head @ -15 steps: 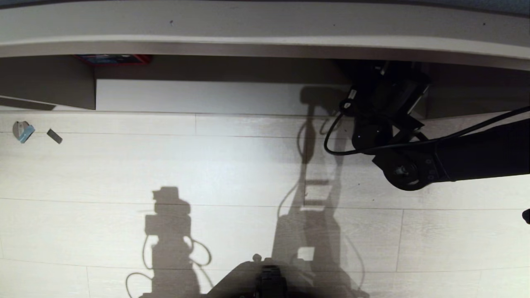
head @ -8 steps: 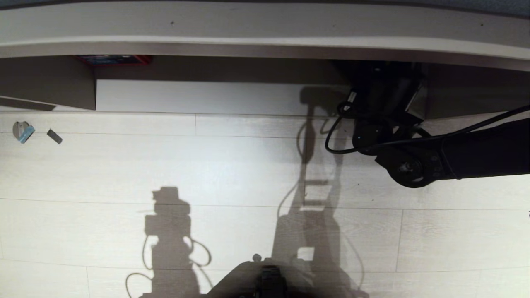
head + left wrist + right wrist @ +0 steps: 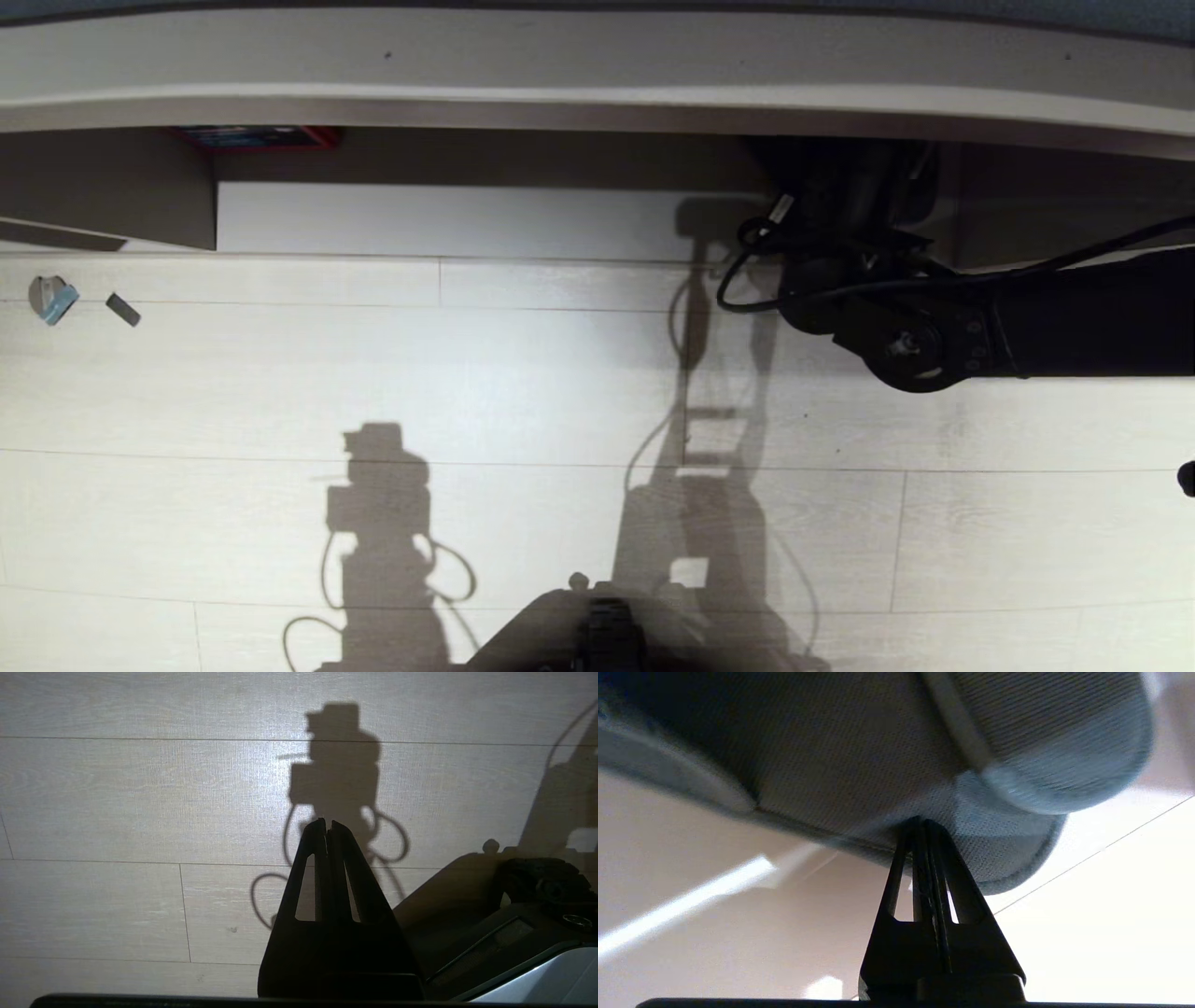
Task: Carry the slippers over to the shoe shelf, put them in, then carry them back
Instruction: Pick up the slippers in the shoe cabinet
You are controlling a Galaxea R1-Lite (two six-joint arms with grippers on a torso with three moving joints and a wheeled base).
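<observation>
Your right gripper (image 3: 924, 823) has its two black fingers pressed together on the edge of the soft, light blue-grey fabric slippers (image 3: 887, 760), pinching thin cloth where the two slippers overlap; both slippers hang from that single pinch, filling the upper part of the right wrist view, with pale floor beyond them. In the head view the right arm (image 3: 1074, 322) reaches in from the right edge, its wrist end tucked under the bench-like top board of the long, low beige-wood shoe shelf (image 3: 597, 79), at the mouth of the shaded right-hand compartment; you cannot see the slippers themselves there, as the arm and the shadow hide them. Your left gripper (image 3: 327, 828) hangs over the pale wood-plank floor (image 3: 280, 373) beside the robot base, fingers closed together, nothing between them. Farther out, a small red-edged flat object (image 3: 257, 136) lies deep in the shelf's opening towards the left, and two small scraps (image 3: 56, 297) lie on the floor at far left.
</observation>
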